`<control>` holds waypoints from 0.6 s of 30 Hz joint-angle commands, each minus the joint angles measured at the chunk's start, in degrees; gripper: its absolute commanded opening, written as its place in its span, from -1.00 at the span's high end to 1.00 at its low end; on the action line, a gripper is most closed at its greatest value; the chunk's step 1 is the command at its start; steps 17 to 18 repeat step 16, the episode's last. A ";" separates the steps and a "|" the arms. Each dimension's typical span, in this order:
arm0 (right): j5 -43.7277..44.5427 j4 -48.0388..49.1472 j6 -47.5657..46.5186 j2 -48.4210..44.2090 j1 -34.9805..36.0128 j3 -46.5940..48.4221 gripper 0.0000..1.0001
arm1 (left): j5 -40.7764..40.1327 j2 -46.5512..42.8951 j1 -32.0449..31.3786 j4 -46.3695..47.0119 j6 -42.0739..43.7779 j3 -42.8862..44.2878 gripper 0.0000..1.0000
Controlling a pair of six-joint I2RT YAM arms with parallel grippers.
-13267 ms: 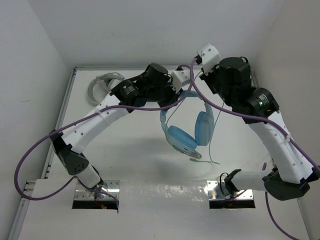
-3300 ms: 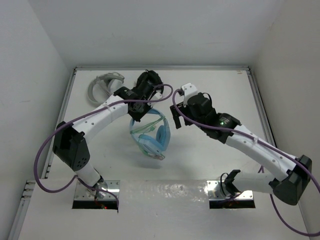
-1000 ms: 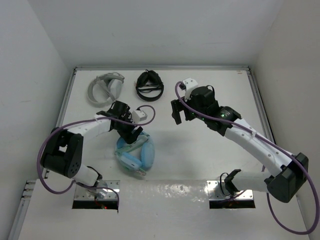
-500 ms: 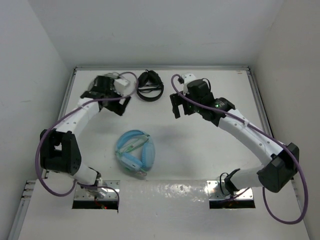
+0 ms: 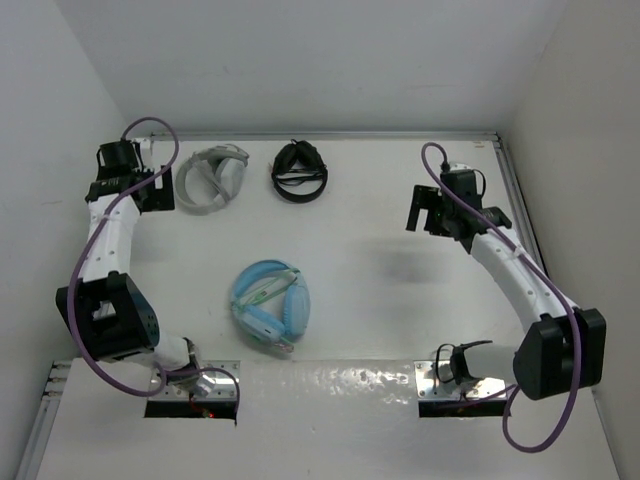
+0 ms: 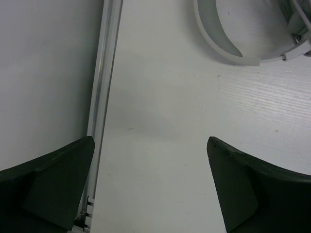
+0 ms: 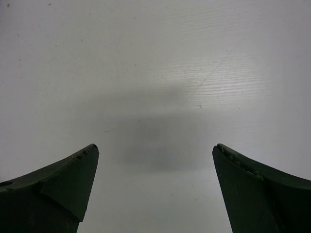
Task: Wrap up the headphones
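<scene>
The light blue headphones (image 5: 270, 315) are seen folded on the tabletop (image 5: 400, 300), centre-front, with the cable seemingly wound across the cups, so the wrap is judged done. The left gripper (image 6: 150, 141) and right gripper (image 7: 155, 145) are held wide and empty, well apart from them.

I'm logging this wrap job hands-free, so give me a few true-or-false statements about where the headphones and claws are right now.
1. The light blue headphones lie on the table, in neither claw. True.
2. The left claw is shut on the grey-white headphones. False: it is open and empty, beside them.
3. In the top view, the black headphones lie right of the grey-white headphones. True.
4. The right claw is above the light blue headphones. False: it is open over bare table, far to their right.
</scene>
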 commanded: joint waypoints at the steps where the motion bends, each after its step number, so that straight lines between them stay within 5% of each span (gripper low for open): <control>1: -0.64 2.58 0.85 -3.39 0.42 -1.51 -0.98 | -5.12 -1.72 -0.03 -0.91 -6.16 0.36 -0.97; 18: 0.33 1.18 -2.05 -8.49 0.42 -4.41 -0.98 | -2.85 -2.96 -0.12 0.23 -11.27 -1.24 -0.94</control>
